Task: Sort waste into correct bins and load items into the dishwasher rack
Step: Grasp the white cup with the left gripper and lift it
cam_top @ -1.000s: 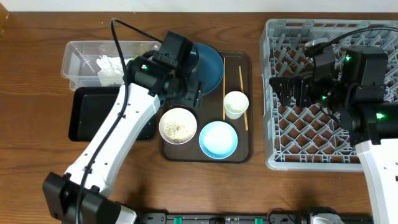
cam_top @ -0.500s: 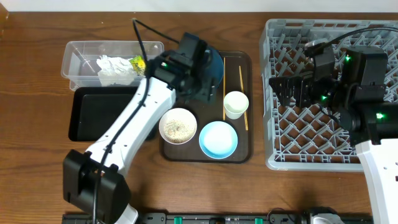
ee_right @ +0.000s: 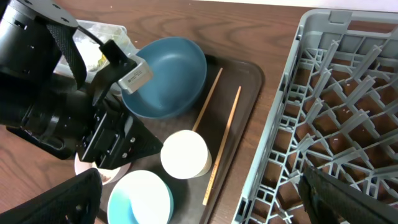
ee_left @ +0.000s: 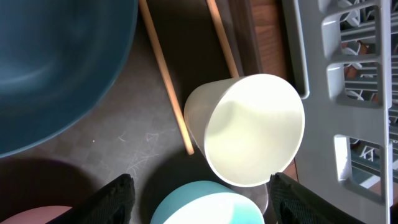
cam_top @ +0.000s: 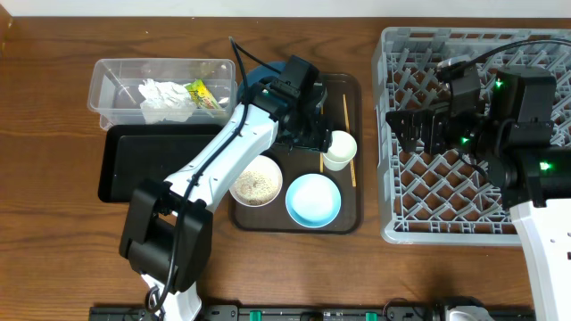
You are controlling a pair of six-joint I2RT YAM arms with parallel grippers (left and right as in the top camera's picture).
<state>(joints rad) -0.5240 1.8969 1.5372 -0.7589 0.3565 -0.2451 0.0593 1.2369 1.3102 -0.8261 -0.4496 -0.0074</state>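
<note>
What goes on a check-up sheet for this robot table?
Surface: wooden table, brown serving tray on it.
Job's things: tissue and snack wrapper in clear tub; black tray looks empty; dark-blue bowl, white cup, white rice bowl, light-blue bowl, chopsticks on serving tray; dishwasher rack shows no dishes.
Clutter: nothing seen.
Grippers: left gripper open over cup; right gripper open over rack.
Cables: black cable on each arm.
Surroundings: nothing seen.

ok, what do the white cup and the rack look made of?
White cup: probably matte plastic or melamine, smooth with a soft sheen; ceramic not ruled out. Rack: moulded grey plastic, judging by its thin lattice ribs and pegs.
</note>
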